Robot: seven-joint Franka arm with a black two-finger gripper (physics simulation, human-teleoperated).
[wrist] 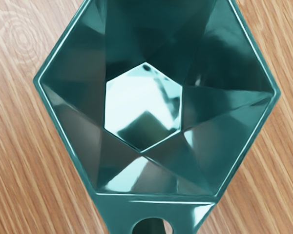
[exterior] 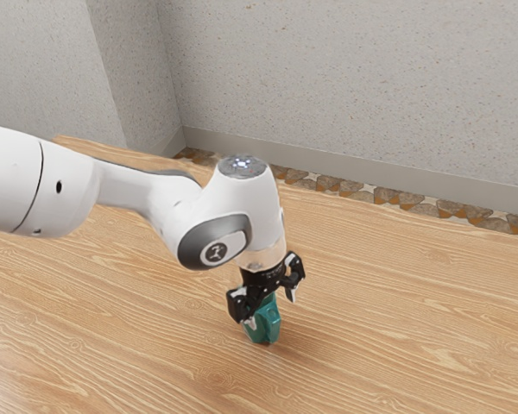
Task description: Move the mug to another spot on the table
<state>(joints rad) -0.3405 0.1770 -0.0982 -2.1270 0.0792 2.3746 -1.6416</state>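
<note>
A teal mug (exterior: 268,326) with faceted sides stands on the wooden table (exterior: 397,302), right under my hand. My black gripper (exterior: 264,312) has come down over it from above, and the hand's body hides the mug's upper part. The wrist view looks straight down into the mug (wrist: 146,107), showing its six-sided rim, its pale glossy bottom and its handle (wrist: 151,219) with a round hole, which lies directly beneath the hand.
The wooden table stretches wide around the mug on every side. A grey wall with a baseboard (exterior: 371,164) and a strip of pebbles (exterior: 414,203) runs behind the table's far edge. My white arm (exterior: 112,194) comes in from the exterior view's left.
</note>
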